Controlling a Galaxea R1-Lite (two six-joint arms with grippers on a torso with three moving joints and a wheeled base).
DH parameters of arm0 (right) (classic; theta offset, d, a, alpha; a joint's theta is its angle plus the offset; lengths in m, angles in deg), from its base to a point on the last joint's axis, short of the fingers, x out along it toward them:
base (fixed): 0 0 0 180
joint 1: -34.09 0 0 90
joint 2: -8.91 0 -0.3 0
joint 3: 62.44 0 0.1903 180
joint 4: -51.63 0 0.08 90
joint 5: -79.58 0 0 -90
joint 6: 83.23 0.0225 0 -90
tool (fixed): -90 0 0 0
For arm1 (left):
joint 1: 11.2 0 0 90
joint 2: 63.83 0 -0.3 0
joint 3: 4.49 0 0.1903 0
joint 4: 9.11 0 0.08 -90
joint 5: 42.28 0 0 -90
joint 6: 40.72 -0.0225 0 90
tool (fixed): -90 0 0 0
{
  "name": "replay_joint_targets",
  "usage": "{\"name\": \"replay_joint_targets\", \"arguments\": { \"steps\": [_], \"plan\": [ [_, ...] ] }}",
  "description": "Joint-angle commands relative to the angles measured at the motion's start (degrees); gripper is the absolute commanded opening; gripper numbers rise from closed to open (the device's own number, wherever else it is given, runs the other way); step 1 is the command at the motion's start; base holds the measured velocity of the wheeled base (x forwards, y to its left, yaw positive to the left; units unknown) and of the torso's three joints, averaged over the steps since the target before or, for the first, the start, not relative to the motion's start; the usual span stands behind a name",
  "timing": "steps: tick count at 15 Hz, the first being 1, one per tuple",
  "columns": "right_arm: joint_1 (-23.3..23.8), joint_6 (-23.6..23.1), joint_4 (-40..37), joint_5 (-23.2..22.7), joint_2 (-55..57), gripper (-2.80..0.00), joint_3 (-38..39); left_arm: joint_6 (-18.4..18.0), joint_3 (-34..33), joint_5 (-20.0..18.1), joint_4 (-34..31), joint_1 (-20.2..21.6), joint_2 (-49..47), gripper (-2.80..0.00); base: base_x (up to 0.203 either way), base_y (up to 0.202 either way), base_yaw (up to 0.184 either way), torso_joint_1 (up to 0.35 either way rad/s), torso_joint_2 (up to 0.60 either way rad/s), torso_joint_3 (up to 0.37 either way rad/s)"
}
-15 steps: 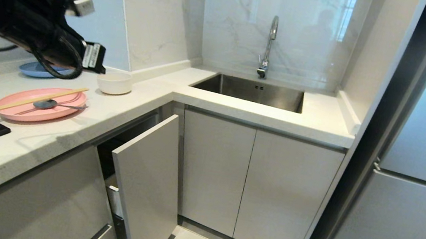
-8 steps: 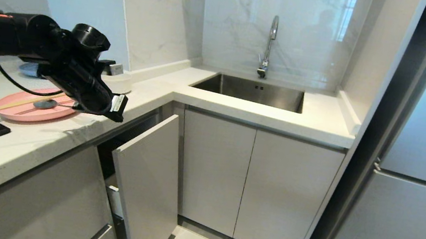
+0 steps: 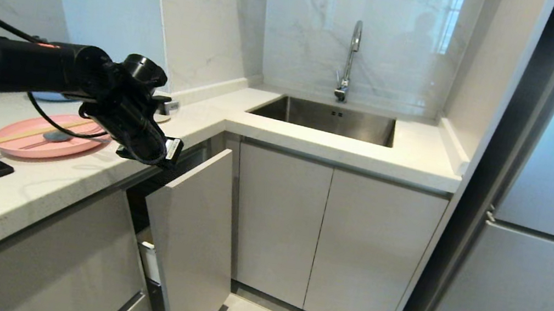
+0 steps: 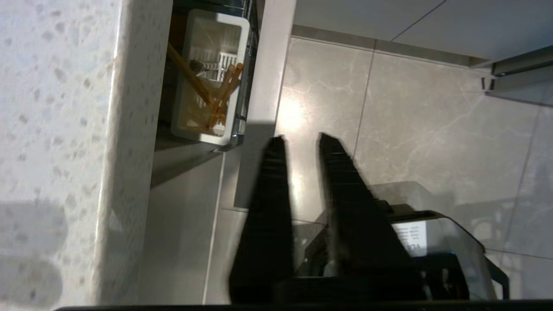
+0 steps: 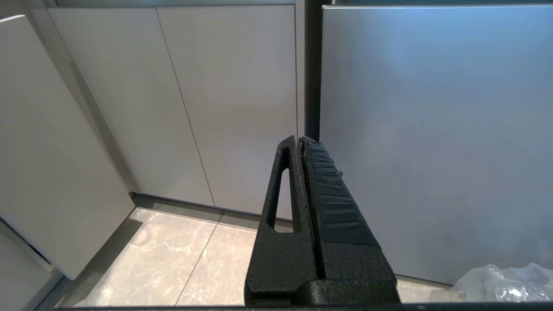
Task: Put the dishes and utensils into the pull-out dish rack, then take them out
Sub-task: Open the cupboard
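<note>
Item: pull-out dish rack [image 4: 242, 73], partly drawn from under the surface [image 3: 85, 170], its pale cabinet front [image 3: 192, 231] standing proud of the run of doors. Chrome wire, so stiff and slick; likely heavy to drag on its runners, and best taken by the upper edge of the front panel. Left gripper [image 3: 166, 152] hangs just off the surface edge, directly above that panel; jaws parted by a narrow gap, holding nothing. Right gripper [image 5: 300, 140] is low, well to the side of the rack, facing closed doors; jaws pressed together, empty. Chopsticks [image 3: 8, 134] and spoon [image 3: 55, 135] lie on a pink plate [image 3: 83, 147] on the surface, beyond the rack: light, thin, apt to roll or slip, best pinched mid-length. Off-white bowl [image 3: 165, 116] is almost hidden behind the left gripper: smooth, breakable, best gripped by the rim. The left wrist view alone shows clearly inside the rack: a white utensil cup [image 4: 181, 125] holding several wooden sticks and a dark-headed utensil. The head view alone shows the surface items and the sink [image 3: 327, 119]; of the rack it gives only the panel and, in the gap beside it, a bit of the white cup and metal fittings.
</note>
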Motion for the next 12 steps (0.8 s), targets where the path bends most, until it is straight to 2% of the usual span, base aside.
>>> {"name": "replay_joint_targets", "arguments": {
  "steps": [1, 5, 12],
  "plan": [
    [0.0, 0.0, 0.0, 0.0, 0.0, -2.8, 0.1, -0.1, 0.1, 0.3, 0.4, -0.4, -1.5, 0.0, 0.0, 0.0, 0.0, 0.0, 0.0, 0.0],
    [0.0, 0.0, 0.0, 0.0, 0.0, -2.8, 0.1, -2.0, 0.1, 3.8, 5.2, -0.4, -4.1, 0.0, 0.0, 0.0, 0.0, 0.0, 0.0, 0.0],
    [0.0, 0.0, 0.0, 0.0, 0.0, -2.8, 0.1, -2.3, 0.7, 3.6, 7.6, -0.7, -8.0, 0.0, 0.0, 0.0, 0.0, 0.0, 0.0, 0.0]
  ]
}}
